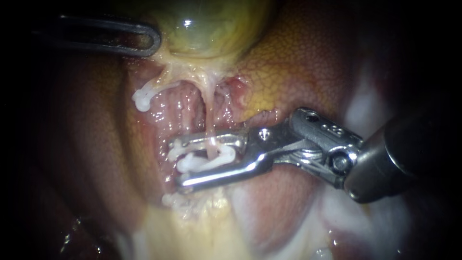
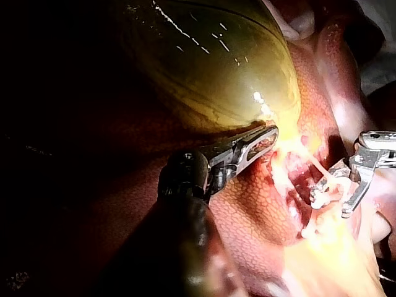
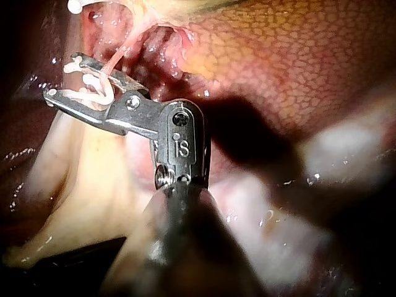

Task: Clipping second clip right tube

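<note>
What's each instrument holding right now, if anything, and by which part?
Right instrument holds a white clip by its two legs, astride the right tube. Left instrument seems to grip the gallbladder at its lower edge.

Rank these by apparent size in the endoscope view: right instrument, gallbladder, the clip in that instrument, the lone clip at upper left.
1. right instrument
2. gallbladder, cut off by the view's edge
3. held clip and lone clip: the held one spreads wider but may be nearer, so unranked.

Dark bkgd [image 1: 19,144] round edges, strong light on centre only.
</note>
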`<act>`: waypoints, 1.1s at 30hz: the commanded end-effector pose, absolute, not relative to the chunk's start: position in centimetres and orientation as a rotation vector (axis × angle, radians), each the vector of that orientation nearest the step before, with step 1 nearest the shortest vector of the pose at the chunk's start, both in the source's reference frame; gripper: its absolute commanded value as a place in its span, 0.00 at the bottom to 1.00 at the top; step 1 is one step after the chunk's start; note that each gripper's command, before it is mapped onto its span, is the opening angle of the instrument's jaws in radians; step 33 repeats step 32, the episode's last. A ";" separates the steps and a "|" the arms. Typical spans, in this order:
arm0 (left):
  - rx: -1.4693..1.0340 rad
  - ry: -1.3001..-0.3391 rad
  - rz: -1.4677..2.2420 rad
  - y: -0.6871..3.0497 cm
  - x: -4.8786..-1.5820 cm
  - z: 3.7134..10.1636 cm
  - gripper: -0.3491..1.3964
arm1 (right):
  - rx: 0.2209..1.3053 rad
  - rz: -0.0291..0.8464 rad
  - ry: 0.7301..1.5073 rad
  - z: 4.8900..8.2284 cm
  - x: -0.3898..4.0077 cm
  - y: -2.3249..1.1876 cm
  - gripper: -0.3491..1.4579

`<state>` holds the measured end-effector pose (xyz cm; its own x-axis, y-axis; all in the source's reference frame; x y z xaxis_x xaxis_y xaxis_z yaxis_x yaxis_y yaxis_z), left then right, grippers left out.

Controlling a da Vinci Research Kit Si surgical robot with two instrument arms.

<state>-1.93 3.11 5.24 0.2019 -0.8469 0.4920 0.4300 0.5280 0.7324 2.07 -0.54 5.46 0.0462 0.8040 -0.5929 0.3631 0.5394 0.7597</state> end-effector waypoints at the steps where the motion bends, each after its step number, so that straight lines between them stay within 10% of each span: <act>1: 0.494 -1.014 -0.944 3.11 -1.93 5.24 0.00 | 1.030 0.450 1.554 5.47 2.07 -0.53 0.29; 12: 0.494 -1.014 -0.944 3.11 -1.93 5.24 0.00 | 1.059 0.475 1.538 5.51 2.06 -0.49 0.01; 33: 0.494 -1.014 -0.944 3.11 -1.93 5.25 0.00 | 1.091 0.523 1.514 5.55 2.06 -0.48 0.00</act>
